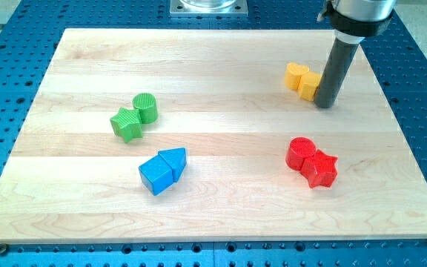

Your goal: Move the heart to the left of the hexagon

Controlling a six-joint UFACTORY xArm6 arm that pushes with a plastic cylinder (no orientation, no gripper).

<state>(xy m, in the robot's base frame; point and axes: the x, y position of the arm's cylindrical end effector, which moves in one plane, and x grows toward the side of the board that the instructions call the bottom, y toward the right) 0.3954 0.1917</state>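
Observation:
Two yellow blocks sit touching at the view's upper right. The one further left and up looks like the yellow heart [296, 74]. The one to its lower right looks like the yellow hexagon [309, 86], and the rod partly hides it. My tip [324, 105] rests on the board right against the hexagon's right side, on the side away from the heart. The dark rod rises from there to the view's top edge.
A red round block [300, 153] and a red star [322, 170] touch at the lower right. A blue cube [156, 176] and a blue triangle-like block [174, 159] touch at lower centre. A green cylinder [146, 107] and a green star [127, 124] touch at the left. The wooden board [213, 52] lies on a blue perforated table.

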